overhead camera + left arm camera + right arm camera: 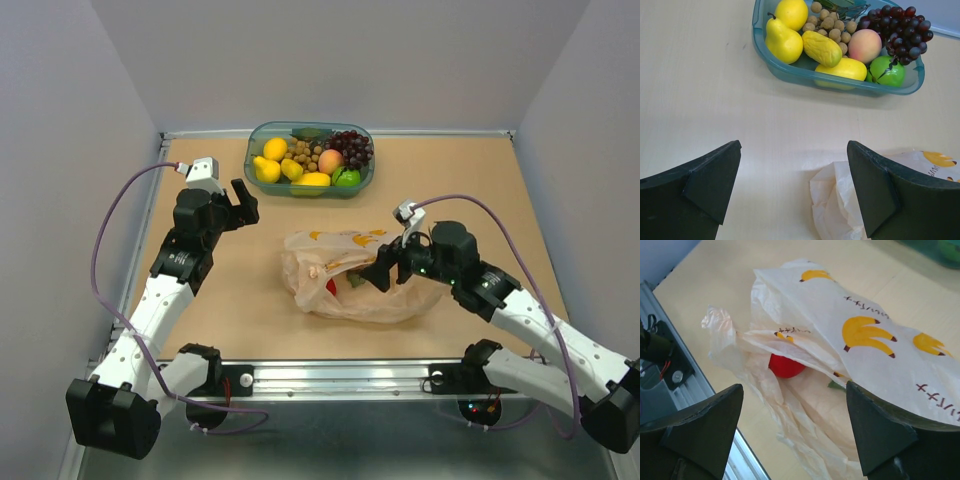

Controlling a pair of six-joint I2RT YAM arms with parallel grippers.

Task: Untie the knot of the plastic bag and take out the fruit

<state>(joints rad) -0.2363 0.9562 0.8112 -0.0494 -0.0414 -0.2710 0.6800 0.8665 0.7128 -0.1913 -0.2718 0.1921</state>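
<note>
Left of the plastic bag [350, 262] and a little beyond it: left end effector [240, 203], spread wide, holding nothing, hovering over bare surface [250, 300]. From its wrist view, a tub of fruit at the top and the bag's crumpled left edge low down, next to the right-hand finger [890, 195].

Beyond the bag, well apart from it: teal tub [258, 170], already loaded with a peach [865, 45], dark grapes [902, 27] and other fruit.

The bag itself: slumped on the surface, banana prints uppermost, film slack and gaping on its near side. No knot to be made out in any view. Handle strips apparently loose, so untying judged done or close to it. Inside the gap: red apple [785, 366], partly under a fold of film. Just right of it, a scrap of green, too hidden to name.

Over the bag's right side, well above it: right end effector [794, 390], likewise spread wide, gripping nothing, aimed into the gap toward the apple.

Hazards from here, as a guess:
- Closing on film together with fruit, and so dragging the whole bag instead of freeing the apple.
- No hold on the bag, with the left end effector so far off, hence sliding across the surface under any pull.
- Thin film tearing under a hard pinch.
- Round apple rolling deeper, or squirting free, on an off-centre grasp.
- Upper fold sagging over the gap and hiding the target.
</note>
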